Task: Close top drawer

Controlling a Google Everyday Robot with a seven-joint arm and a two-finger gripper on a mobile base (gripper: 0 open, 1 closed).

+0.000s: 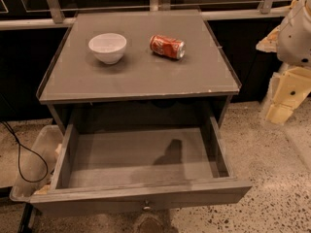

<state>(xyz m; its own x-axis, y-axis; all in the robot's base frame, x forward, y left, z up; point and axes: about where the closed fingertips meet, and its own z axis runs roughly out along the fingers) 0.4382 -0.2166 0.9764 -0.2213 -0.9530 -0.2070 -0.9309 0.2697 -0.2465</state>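
Observation:
The top drawer [141, 196] of a grey cabinet is pulled far out towards me. Its box is wide, deep and empty, with a shadow on its floor. Its flat grey front faces the bottom of the view, with a small round metal knob [146, 207] at centre. My gripper [284, 98], cream-coloured below the white arm housing [296, 28], hangs at the right edge of the view. It is to the right of the cabinet, apart from the drawer and holding nothing that I can see.
A white bowl [108, 46] and a red soda can [167, 46] lying on its side rest on the cabinet top [141, 76]. A clear plastic bin [31, 164] and a black cable [19, 152] lie on the floor at left. Speckled floor lies at right.

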